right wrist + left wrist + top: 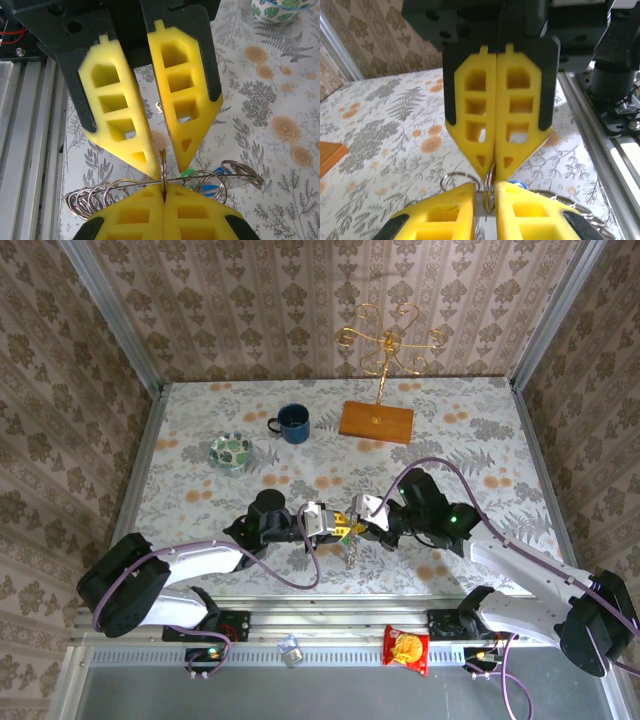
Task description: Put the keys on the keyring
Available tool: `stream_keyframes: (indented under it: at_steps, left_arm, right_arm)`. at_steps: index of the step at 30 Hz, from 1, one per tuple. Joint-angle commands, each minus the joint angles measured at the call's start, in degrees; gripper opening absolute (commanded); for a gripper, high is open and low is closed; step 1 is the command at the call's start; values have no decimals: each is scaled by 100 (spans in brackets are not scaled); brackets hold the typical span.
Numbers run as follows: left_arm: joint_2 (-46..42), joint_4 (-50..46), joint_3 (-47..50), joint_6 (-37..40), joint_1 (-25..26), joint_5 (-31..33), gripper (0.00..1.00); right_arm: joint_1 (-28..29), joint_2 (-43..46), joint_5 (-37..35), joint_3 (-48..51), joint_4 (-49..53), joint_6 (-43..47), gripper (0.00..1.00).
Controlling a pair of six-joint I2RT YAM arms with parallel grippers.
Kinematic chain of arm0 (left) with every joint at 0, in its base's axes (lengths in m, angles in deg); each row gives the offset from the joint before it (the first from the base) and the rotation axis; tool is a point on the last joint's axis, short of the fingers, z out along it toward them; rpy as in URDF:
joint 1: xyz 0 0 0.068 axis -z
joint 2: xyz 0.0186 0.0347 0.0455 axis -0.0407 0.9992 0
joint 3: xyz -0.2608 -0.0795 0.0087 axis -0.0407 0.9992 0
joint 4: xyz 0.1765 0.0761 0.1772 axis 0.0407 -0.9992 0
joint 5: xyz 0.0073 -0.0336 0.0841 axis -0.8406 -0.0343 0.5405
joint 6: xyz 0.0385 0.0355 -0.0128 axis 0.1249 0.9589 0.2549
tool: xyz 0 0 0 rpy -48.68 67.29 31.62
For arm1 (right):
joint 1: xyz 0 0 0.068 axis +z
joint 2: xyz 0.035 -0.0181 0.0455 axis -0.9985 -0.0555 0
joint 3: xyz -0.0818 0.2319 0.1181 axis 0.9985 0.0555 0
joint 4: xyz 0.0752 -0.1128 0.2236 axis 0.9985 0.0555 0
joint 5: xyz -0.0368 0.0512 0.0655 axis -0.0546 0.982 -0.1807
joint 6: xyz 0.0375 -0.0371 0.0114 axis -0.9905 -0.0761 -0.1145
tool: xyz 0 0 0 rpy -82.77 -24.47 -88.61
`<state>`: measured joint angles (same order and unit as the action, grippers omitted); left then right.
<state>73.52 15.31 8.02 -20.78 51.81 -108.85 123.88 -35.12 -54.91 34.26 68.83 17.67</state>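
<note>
Table (200,460), work at near-edge centre. R gripper (164,189) fingers together, clamped on thin loop of keyring (351,550). L gripper (166,169) tip-to-tip w/ it, fingers slightly apart, flanking same loop. Blue-green key tag (187,173) just behind.

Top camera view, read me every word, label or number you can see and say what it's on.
No text can be read.
Red snack packet at the bottom of the view: it has printing, but it is too small to read.
Blue mug and green-patterned dish: no lettering visible.
</note>
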Motion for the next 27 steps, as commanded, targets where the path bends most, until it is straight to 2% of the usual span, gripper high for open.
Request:
stream_keyframes:
  at_steps: [1,8,13,17,21,22,24,27]
  left_arm:
    - [-32,-453,-217,305,33,338,17]
    - [-75,-645,-336,396,53,287,17]
    - [-116,-629,-346,393,51,239,18]
    - [-116,-629,-363,374,40,166,19]
    - [-106,-578,-366,348,21,64,8]
    - [-119,-555,-356,340,6,46,2]
    - [-131,-444,-308,262,-7,4,0]
    - [-124,-174,-203,109,-29,2,0]
  right_arm:
    - [90,-86,39,-444,567,319,0]
    - [327,-413,-189,-943,1168,632,0]
    - [512,-613,-676,-1104,1283,775,0]
    - [569,-680,-736,-1150,1342,842,0]
    - [566,-600,-609,-1050,1155,725,0]
    - [534,-493,-581,-923,966,618,7]
    - [358,-191,-389,-558,460,351,22]
    - [48,210,72,-70,-207,-86,30]
